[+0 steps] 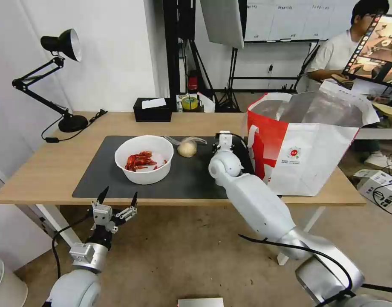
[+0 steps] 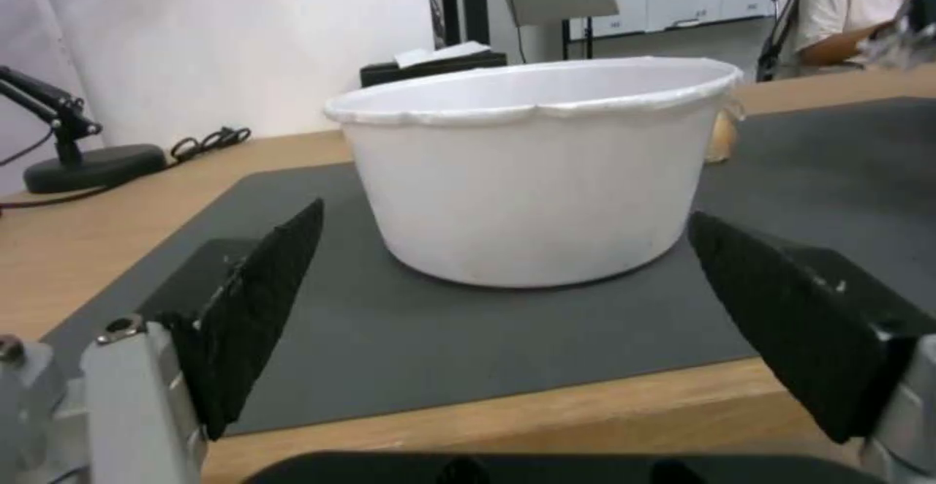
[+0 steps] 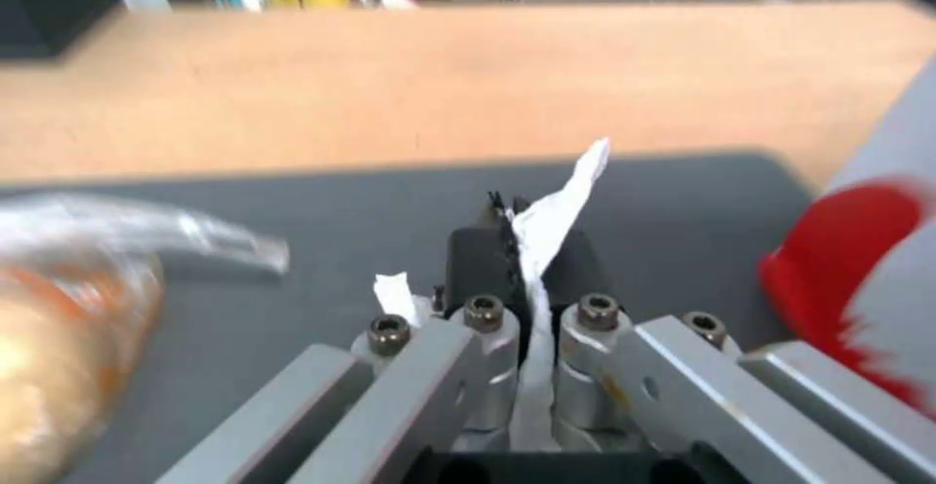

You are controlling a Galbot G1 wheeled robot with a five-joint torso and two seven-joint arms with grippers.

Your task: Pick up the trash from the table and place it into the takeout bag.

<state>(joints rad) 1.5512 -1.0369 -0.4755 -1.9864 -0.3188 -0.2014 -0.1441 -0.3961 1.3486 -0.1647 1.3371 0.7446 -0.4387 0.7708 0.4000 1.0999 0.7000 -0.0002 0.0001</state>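
A white round bowl of red shellfish scraps (image 1: 144,158) and a clear bag with a beige bun (image 1: 188,147) sit on the dark grey mat (image 1: 183,175) of the light-wood table (image 1: 55,162). The right hand (image 3: 522,250) pinches a crumpled white tissue (image 3: 558,206) just beside the white-and-red foil-lined takeout bag (image 1: 306,145). The left hand (image 1: 118,197), fingers spread, hovers before the table edge.

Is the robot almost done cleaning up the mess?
Not yet. The right gripper pinches the crumpled white tissue above the mat, beside the takeout bag. The bowl of shellfish scraps and the bagged bun wait on the table. The left gripper hangs open before the bowl.
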